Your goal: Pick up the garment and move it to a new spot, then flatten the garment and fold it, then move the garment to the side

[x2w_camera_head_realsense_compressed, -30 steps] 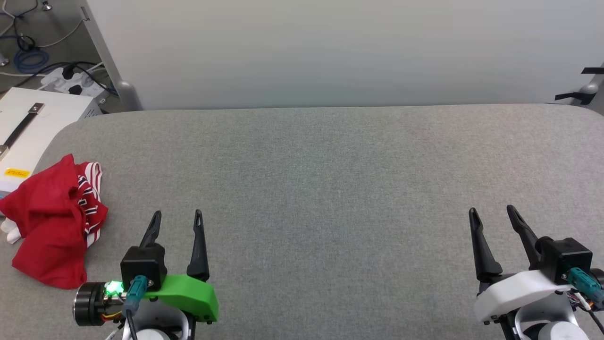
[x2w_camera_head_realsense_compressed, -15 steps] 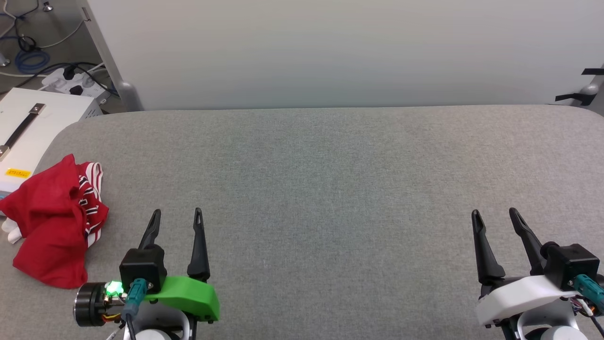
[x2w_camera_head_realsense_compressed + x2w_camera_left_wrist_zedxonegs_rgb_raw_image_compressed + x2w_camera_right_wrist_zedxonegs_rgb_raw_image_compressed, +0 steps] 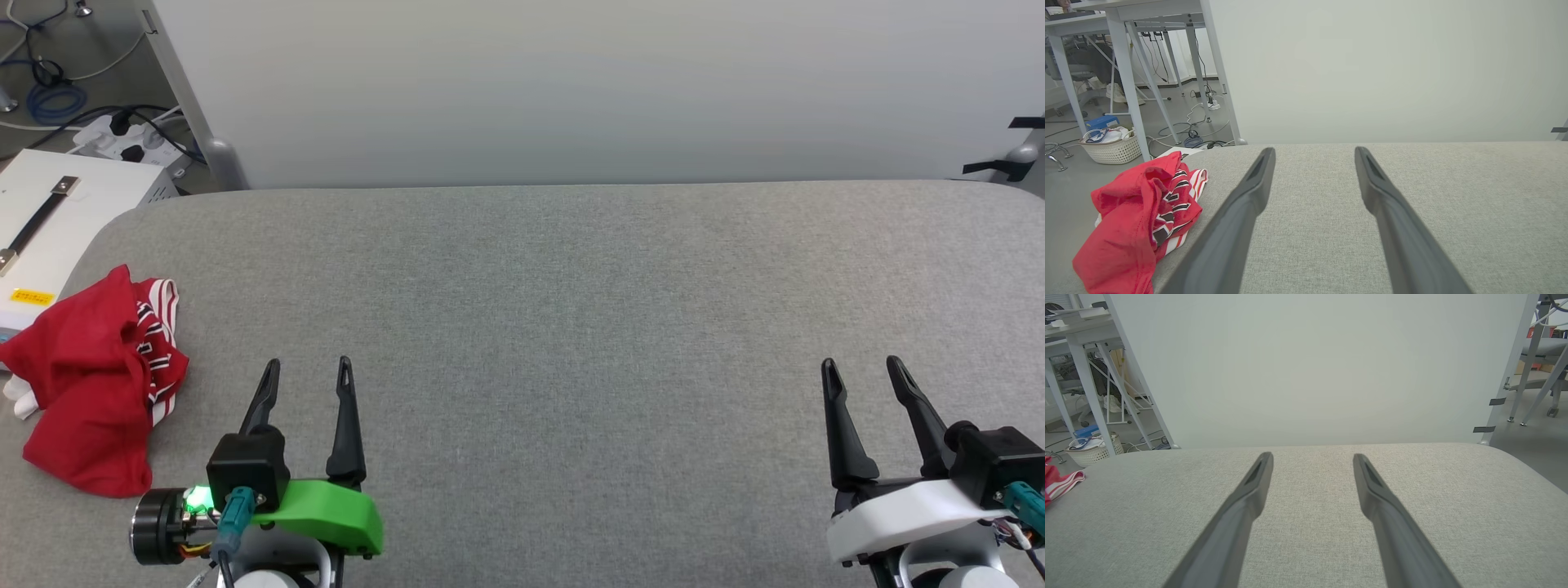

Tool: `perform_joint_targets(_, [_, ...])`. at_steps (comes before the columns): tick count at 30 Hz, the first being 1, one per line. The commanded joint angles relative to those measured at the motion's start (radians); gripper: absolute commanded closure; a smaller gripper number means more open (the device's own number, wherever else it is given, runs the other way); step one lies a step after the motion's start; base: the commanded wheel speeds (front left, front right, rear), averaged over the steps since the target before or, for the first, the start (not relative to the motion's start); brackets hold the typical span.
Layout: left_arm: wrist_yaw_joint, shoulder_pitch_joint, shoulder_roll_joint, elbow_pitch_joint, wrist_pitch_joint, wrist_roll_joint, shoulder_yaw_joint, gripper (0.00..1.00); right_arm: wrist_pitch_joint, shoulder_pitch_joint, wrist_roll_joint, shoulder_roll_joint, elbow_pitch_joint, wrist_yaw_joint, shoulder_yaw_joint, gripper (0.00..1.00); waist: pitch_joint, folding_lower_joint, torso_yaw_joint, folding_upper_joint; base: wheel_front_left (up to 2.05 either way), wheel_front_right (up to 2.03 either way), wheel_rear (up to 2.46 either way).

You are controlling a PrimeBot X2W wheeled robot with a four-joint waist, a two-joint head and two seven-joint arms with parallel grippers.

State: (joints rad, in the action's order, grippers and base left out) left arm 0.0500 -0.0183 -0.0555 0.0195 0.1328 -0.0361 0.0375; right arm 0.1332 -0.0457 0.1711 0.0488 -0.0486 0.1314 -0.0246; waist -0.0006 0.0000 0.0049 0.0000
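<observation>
Crumpled in a heap at the left edge of the grey desk (image 3: 571, 327): red jersey T-shirt (image 3: 86, 384) with red-white striped trim, untouched. Just right of it, left gripper (image 3: 308, 371) over the desk, fingers (image 3: 347, 425) spread wide, holding nothing. Far right, well apart from the shirt, right gripper (image 3: 861, 369), fingers likewise spread and empty.

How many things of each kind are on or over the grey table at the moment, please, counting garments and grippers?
Garments: 1, the crumpled red garment at the left edge of the table.
Grippers: 2, the left gripper and the right gripper, both open and empty.
Total: 3.
</observation>
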Motion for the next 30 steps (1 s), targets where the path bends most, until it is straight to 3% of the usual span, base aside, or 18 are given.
perform_joint_targets(1, [0.01, -0.009, 0.003, 0.005, 0.01, -0.006, 0.004, 0.0, 0.012, -0.015, 0.011, 0.001, -0.009, 0.0, -0.001, 0.0, 0.0, 0.0, 0.001, 0.0, 0.0, 0.0, 0.0])
perform_joint_targets(30, [0.015, -0.025, 0.004, 0.0, 0.07, -0.024, 0.029, 0.0, 0.071, -0.041, 0.032, 0.001, -0.025, -0.001, -0.016, 0.0, -0.005, 0.0, 0.009, 0.0, 0.0, 0.0, 0.0])
